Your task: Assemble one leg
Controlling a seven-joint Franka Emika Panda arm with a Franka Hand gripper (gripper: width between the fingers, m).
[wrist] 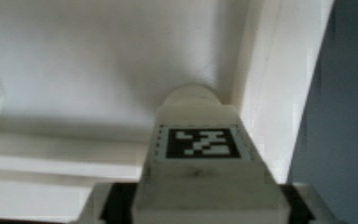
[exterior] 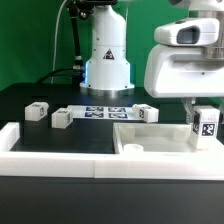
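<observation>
Exterior view, left to right: loose posts (exterior: 37, 111) and marker board (exterior: 105, 112) on the tabletop (exterior: 60, 140), then the white panel (exterior: 150, 140). Far right, the pincer (exterior: 204, 108) is clamped narrow on the leg (exterior: 206, 128), which is upright with its long axis vertical, in the panel's right corner. Contact unclear.

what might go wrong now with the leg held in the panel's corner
The leg stands close to a raised wall of the panel, so it may catch there. The one hole in sight is well toward the exterior view's left, while the leg already stands in the panel's right corner.
</observation>
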